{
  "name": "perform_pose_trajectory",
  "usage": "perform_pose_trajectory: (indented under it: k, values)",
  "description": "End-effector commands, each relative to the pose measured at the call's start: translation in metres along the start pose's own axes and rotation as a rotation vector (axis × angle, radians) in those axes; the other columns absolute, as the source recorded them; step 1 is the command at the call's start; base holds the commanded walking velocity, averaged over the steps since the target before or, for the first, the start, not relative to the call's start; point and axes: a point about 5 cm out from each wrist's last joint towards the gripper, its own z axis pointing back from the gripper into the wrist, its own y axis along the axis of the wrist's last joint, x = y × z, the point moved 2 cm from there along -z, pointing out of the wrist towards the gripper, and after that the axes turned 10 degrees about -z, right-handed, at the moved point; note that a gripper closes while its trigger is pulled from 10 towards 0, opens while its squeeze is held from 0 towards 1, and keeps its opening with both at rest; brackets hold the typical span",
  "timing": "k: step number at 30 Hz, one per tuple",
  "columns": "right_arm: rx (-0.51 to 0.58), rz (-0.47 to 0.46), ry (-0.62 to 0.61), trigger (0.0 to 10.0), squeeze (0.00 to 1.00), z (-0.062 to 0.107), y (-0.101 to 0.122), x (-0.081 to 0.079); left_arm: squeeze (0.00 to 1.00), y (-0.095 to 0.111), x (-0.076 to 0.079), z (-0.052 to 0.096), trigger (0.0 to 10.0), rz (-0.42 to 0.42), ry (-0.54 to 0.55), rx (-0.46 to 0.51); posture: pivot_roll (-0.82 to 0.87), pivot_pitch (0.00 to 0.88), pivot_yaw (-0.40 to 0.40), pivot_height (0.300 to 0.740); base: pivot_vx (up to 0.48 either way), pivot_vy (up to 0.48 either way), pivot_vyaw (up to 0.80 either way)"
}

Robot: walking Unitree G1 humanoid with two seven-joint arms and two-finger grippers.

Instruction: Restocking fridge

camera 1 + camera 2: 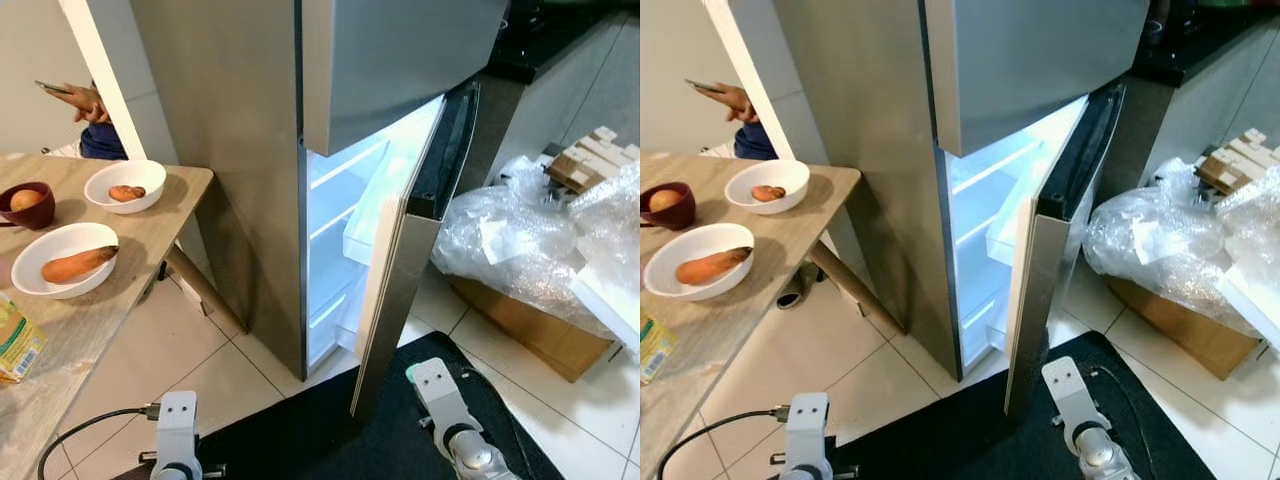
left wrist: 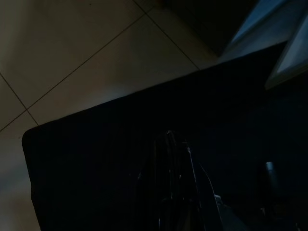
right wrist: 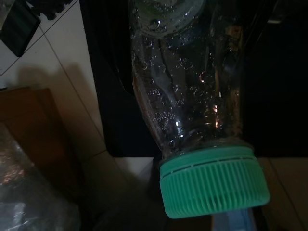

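Observation:
The steel fridge (image 1: 240, 150) stands ahead with its lower door (image 1: 395, 270) swung open. Its lit white shelves (image 1: 335, 205) and a door bin (image 1: 365, 215) look bare. In the right wrist view a clear bottle (image 3: 187, 96) beaded with droplets and closed by a green cap (image 3: 211, 183) sits close to the camera, gripped by my right gripper, whose fingers are hidden by it. My right arm (image 1: 445, 410) hangs low by the door's bottom corner, with a speck of green cap (image 1: 410, 375) beside it. My left gripper (image 2: 175, 142) hangs idle, dark, over the black mat (image 2: 96, 183).
At left, a wooden table (image 1: 150, 235) holds two white bowls (image 1: 62, 262) (image 1: 126, 186) with orange vegetables, a dark red bowl (image 1: 28, 205) and a carton (image 1: 15, 345). A person's hand (image 1: 80, 100) holds a phone behind it. A plastic-wrapped cardboard box (image 1: 530, 250) lies at right.

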Motion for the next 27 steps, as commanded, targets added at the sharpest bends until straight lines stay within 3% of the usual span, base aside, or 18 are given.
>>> perform_pose_trajectory:
  k: [1,7,18,27]
  values:
    - [-0.014,-0.01,-0.005,10.0,0.0,0.0,-0.002,-0.001,0.0,-0.003,0.004,0.0,10.0,0.004,0.002,-0.01,-0.1,0.009,0.012,0.74,0.0,0.0,0.0]
    - [-0.013,-0.021,0.022,10.0,0.0,0.001,-0.003,-0.005,0.0,-0.002,0.004,0.0,10.0,-0.06,-0.019,-0.006,-0.1,0.017,0.026,0.74,0.0,0.0,0.0]
    - [-0.017,-0.01,0.047,10.0,0.0,0.006,-0.013,-0.007,0.0,-0.006,0.005,0.003,10.0,-0.042,-0.005,0.004,-0.11,0.041,0.028,0.74,0.0,0.0,0.0]
    - [0.1,-0.045,0.17,10.0,0.0,-0.006,0.028,-0.024,0.0,0.001,0.005,0.001,10.0,-0.044,-0.004,0.033,-0.12,0.082,0.02,0.74,0.0,0.0,0.0]
